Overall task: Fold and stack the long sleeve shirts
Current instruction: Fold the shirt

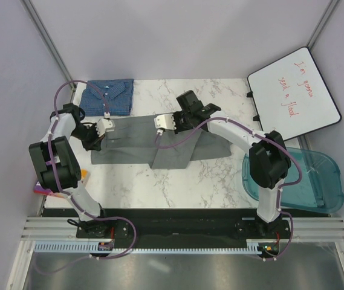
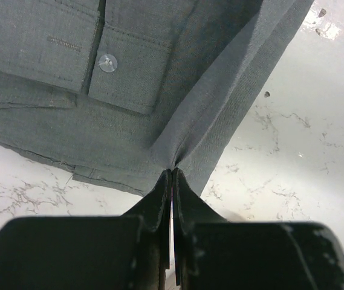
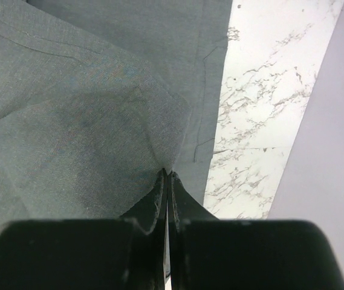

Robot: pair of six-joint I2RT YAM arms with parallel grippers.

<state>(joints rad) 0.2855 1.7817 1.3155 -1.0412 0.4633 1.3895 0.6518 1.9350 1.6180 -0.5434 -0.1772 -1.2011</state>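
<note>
The plain grey long sleeve shirt (image 1: 159, 148) lies spread across the middle of the marble table, partly folded, with one flap hanging toward the front. My left gripper (image 1: 115, 127) is shut on a fold of its cloth at the left end. In the left wrist view a buttoned cuff shows beyond the closed left gripper (image 2: 172, 171) on the grey shirt (image 2: 159, 78). My right gripper (image 1: 157, 125) is shut on the same shirt near its middle back edge. The right wrist view has cloth bunched at the closed right gripper (image 3: 166, 173) on the grey shirt (image 3: 87, 109). The blue checked shirt (image 1: 108, 96) lies folded at the back left corner.
A small whiteboard (image 1: 294, 93) with red writing leans at the back right. A teal plastic tray (image 1: 305, 178) sits over the table's right edge. Something orange and pink (image 1: 42, 188) pokes out at the left edge. Bare marble table (image 1: 220, 187) shows in front of the grey shirt.
</note>
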